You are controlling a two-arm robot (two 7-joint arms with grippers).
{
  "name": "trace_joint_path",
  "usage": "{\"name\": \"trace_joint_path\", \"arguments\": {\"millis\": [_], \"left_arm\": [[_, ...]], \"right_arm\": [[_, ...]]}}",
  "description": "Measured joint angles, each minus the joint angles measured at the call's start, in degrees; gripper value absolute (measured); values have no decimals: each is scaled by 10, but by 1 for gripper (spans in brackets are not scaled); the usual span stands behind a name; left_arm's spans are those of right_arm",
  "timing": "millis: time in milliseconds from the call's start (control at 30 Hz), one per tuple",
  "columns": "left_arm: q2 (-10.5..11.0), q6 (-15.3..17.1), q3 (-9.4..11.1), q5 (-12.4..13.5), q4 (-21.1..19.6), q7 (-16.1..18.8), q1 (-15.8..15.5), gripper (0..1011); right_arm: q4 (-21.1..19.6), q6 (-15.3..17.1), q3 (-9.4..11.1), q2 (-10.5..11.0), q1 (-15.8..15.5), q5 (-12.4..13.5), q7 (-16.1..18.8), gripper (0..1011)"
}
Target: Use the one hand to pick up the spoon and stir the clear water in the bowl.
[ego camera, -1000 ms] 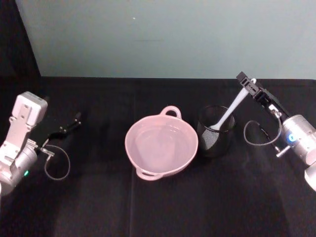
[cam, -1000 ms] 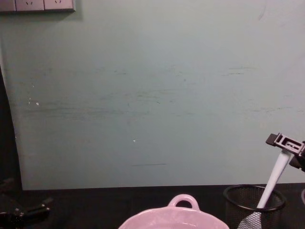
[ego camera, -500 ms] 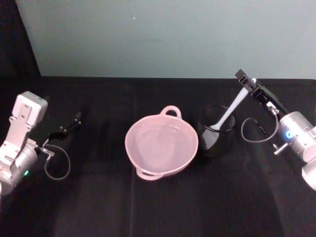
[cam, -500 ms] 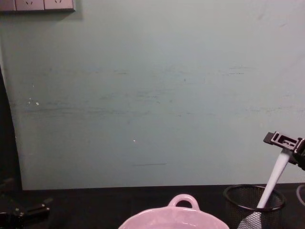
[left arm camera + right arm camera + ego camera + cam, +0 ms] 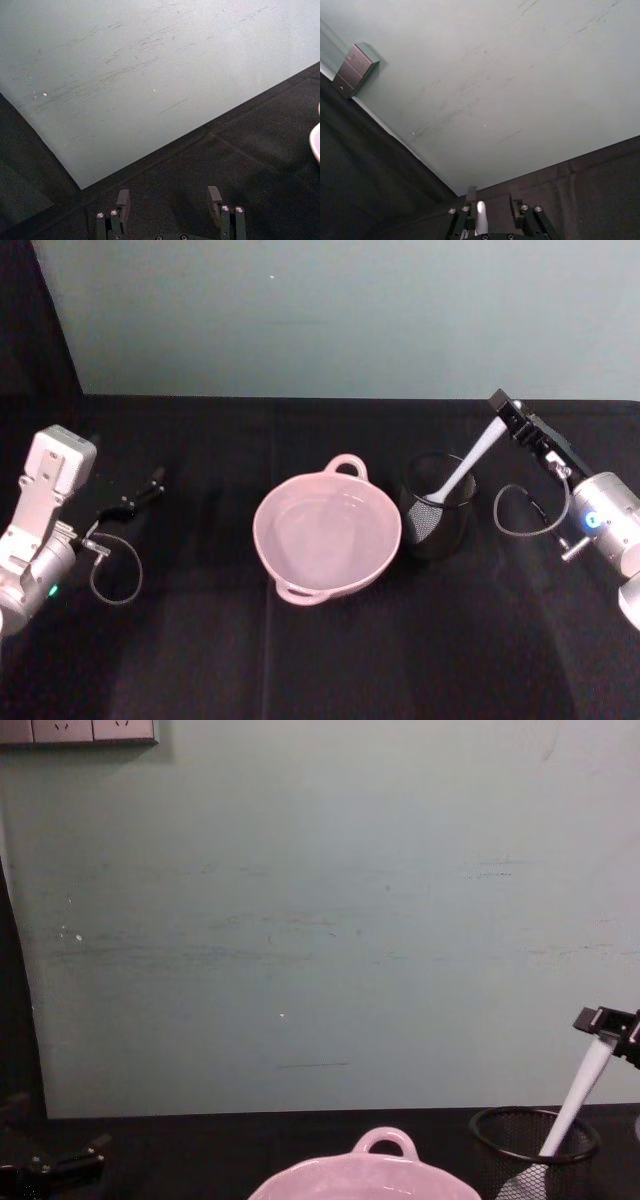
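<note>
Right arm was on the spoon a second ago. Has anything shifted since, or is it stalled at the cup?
The right gripper, jaws closing on the handle of the spoon, edged toward the bowl, then drew back to the robot's right and slightly lower. The spoon swung with it; its head still sits in the mesh cup. The bowl, the cup and the parked, open left gripper are unchanged.

A pale pink glossy ceramic bowl [image 5: 258, 530] holds clear water [image 5: 325, 530]; at its 3 o'clock a slim white plastic spoon [image 5: 462, 472] leans, handle-end between the right tool's closing fingers.
</note>
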Motion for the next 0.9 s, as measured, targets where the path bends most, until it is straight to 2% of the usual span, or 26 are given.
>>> {"name": "trace_joint_path", "arguments": {"millis": [100,200,233,400,733,900], "left_arm": [[0,0,0,0,0,0,0,1011],[0,0,0,0,0,0,0,1011],[0,0,0,0,0,0,0,1011],[0,0,0,0,0,0,0,1011],[0,0,0,0,0,0,0,1011],[0,0,0,0,0,0,0,1011]], "right_arm": [[-6,-1,2,2,-5,1,-1,371],[-12,-1,4,5,-10,3,-2,251],[-14,-1,4,6,-12,4,-2,251],[-28,-2,3,10,-16,3,-3,73],[-83,-6,-11,25,-21,-30,-14,64],[-112,7,-29,44,-11,-70,-21,64]]}}
